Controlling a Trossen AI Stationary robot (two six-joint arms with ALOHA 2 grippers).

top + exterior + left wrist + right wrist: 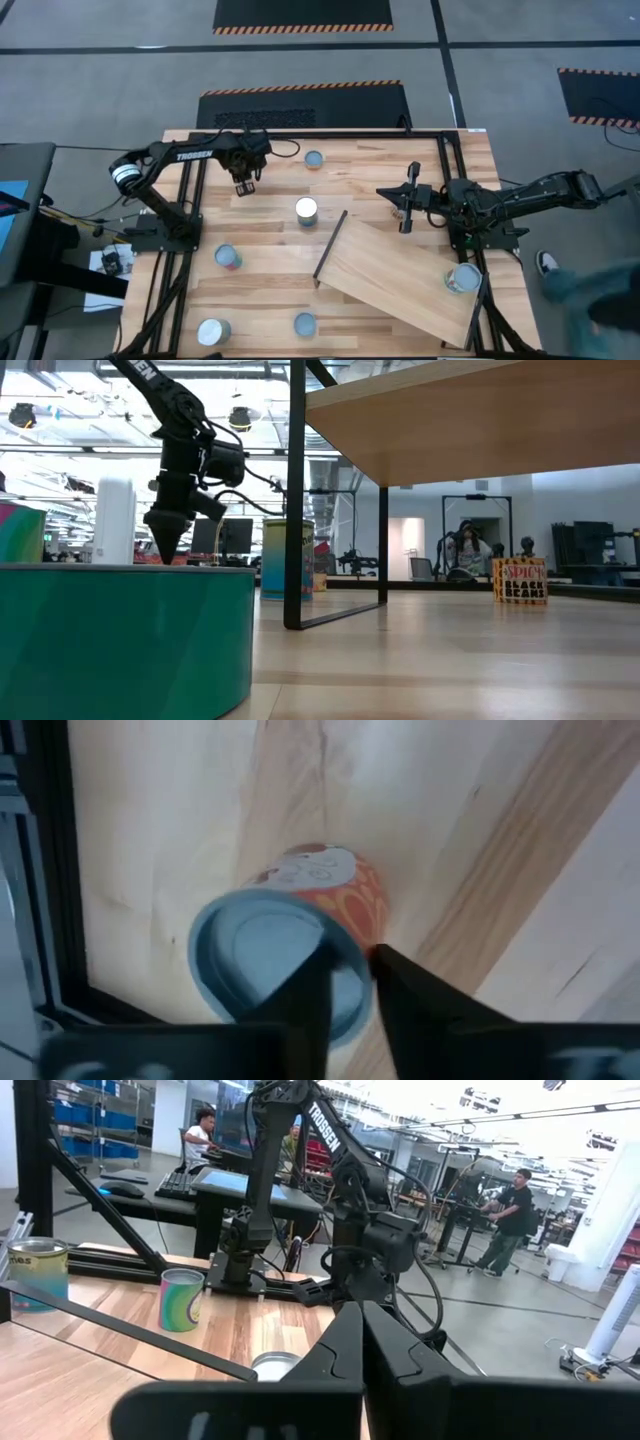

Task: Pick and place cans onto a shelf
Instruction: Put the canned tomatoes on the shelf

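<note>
Several cans stand upright on the plank table: a bluish-topped one at the far side, a white-topped one in the middle, and three nearer ones. One silvery-topped can stands on the pale tilted shelf. My left gripper is slightly open and closing, pointing down at the far left, above the table. Its wrist view shows a bluish-topped, orange-labelled can beyond the fingertips. My right gripper is shut and empty by the shelf's far edge.
A black frame runs around the table. The shelf stands on black legs, its dark edge facing the table's middle. In the low view a teal can fills the foreground. People show in the room behind.
</note>
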